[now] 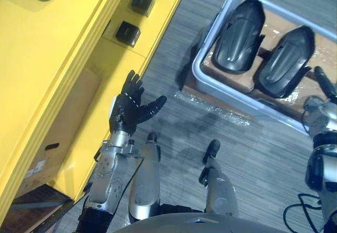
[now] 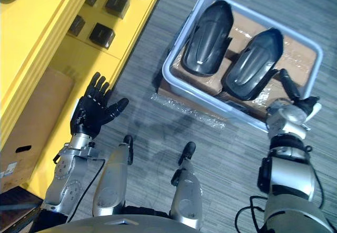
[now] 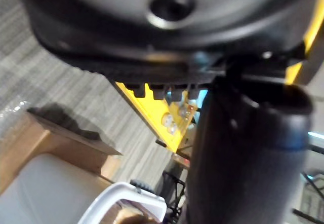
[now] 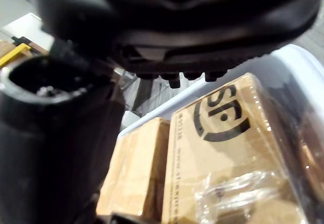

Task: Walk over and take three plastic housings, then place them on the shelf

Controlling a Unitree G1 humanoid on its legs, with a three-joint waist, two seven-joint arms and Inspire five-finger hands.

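Left eye view cuts off right hand [image 1: 325, 83].

Grey striped floor [image 1: 253, 154], yellow shelf unit [image 1: 63, 43] at left, cardboard box [image 1: 58, 133] beneath

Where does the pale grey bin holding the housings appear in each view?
Left eye view: pale grey bin at upper right, on a cardboard box.
Right eye view: top centre to right.
Left wrist view: its rim at the bottom edge.
Right wrist view: its wall at right, around cardboard boxes.
Shared landmark: the yellow shelf.
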